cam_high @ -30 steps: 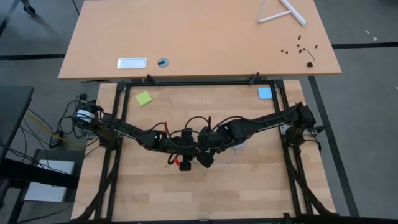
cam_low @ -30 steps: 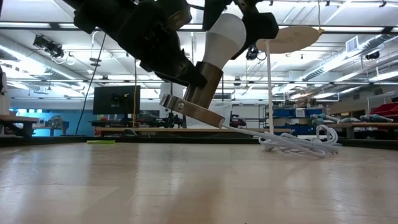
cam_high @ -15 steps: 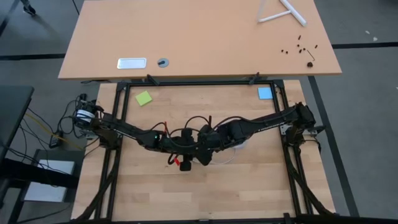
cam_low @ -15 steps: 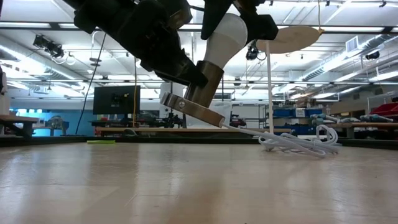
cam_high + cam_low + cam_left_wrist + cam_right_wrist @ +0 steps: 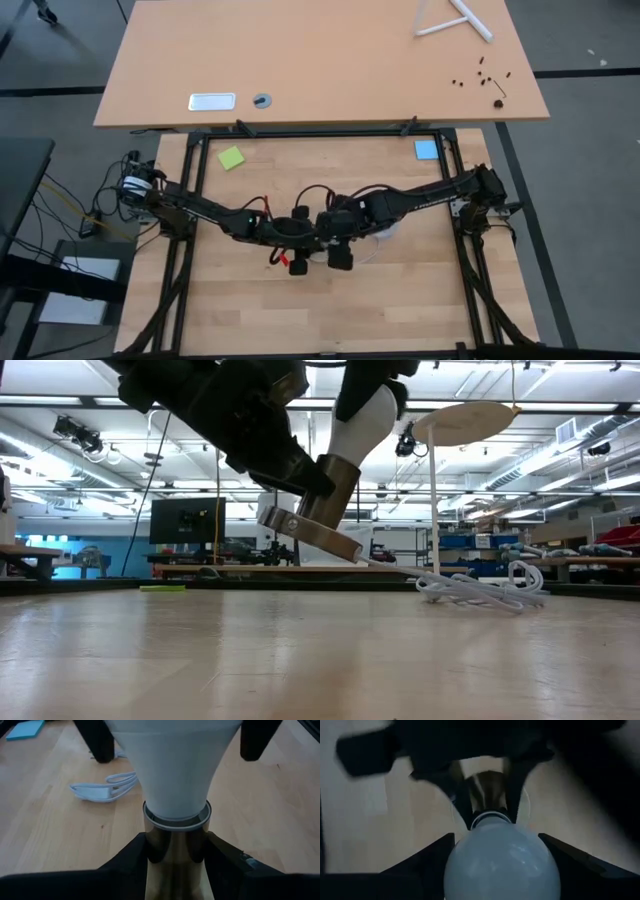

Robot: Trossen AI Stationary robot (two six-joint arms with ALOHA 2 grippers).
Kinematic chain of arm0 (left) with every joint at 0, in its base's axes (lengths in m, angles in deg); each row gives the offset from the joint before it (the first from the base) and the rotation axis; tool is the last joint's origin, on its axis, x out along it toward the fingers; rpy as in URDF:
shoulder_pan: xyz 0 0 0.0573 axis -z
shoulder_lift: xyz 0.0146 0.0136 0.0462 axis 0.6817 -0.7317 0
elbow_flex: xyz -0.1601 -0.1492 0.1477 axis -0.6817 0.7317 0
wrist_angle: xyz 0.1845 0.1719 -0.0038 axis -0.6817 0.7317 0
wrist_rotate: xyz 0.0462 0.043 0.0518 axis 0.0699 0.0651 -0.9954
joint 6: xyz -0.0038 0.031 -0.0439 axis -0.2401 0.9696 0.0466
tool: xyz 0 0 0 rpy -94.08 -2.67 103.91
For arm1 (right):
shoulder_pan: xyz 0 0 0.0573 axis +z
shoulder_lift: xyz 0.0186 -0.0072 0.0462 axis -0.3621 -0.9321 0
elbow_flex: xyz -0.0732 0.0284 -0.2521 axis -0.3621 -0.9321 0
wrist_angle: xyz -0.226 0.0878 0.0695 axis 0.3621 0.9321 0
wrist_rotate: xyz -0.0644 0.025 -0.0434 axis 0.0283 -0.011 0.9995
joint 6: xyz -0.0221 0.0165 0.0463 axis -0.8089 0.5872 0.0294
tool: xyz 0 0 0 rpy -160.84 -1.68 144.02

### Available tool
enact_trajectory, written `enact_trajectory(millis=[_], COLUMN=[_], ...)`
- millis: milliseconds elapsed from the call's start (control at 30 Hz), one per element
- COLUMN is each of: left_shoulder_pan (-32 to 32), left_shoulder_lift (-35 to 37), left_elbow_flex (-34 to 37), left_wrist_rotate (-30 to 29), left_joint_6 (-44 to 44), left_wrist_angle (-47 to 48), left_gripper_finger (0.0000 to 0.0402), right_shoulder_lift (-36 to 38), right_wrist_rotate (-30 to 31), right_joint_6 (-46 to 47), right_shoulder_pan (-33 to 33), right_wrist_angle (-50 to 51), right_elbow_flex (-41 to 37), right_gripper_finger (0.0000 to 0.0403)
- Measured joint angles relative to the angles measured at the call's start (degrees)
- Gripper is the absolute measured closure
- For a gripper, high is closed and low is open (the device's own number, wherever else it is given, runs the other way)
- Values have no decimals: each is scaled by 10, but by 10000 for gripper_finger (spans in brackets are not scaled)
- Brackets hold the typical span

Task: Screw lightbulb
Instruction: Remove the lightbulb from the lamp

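One lightbulb (image 5: 362, 428), one socket (image 5: 322, 498), one white cord (image 5: 480, 588) — that was the count at the middle of the table (image 5: 400, 300). Nearest me, my right gripper (image 5: 495, 862) had its two fingers (image 5: 427, 857) pressed against the sides of the bulb's frosted globe, holding it at a medium spread. The bulb sat above the wood, its long axis tilted, round end up and leaning toward the coiled cord, narrow neck down and seated in the metal socket. Just past it, my left gripper (image 5: 175, 857) clamped the socket's shiny barrel between its fingers (image 5: 127, 860), with the socket's flat base plate (image 5: 310, 535) slanted clear of the table. Farther off lay the cord in one bundle, and beyond — two sticky notes, one green (image 5: 231, 158), one blue (image 5: 426, 150).
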Motion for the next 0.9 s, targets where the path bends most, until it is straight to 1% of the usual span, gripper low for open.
enact_trajectory(millis=[167, 267, 333, 400, 467, 533, 600, 800, 900], left_shoulder_pan=[0, 0, -1, -1, 0, 0, 0, 0, 0], left_shoulder_lift=[0, 0, 0, 0, 0, 1, 0, 0, 0], left_elbow_flex=[0, 0, 0, 0, 0, 0, 0, 0, 0], left_wrist_rotate=[-5, -6, -7, -6, -4, 2, 3, 4, 4], left_joint_6=[1, 7, 12, 13, 14, 11, 11, 12, 11], left_wrist_angle=[-1, -1, 0, 0, -1, 0, 1, 4, 5], left_gripper_finger=[252, 252, 252, 252, 252, 252, 252, 252, 252], right_shoulder_lift=[0, 0, 0, 0, 0, 0, 0, 0, 0], right_wrist_rotate=[-5, 3, 15, 20, 31, 64, 79, 81, 77], right_joint_6=[-230, -366, -410, -416, -387, -326, -266, -67, 40], right_shoulder_pan=[-4, -2, 3, 8, 15, 25, 31, 43, 46], right_wrist_angle=[3, 6, 7, 2, -9, -11, -11, -40, -28], right_elbow_flex=[6, 6, 6, 6, 6, 7, 7, 9, 24], right_gripper_finger=[126, 126, 125, 118, 107, 92, 77, 46, 37])
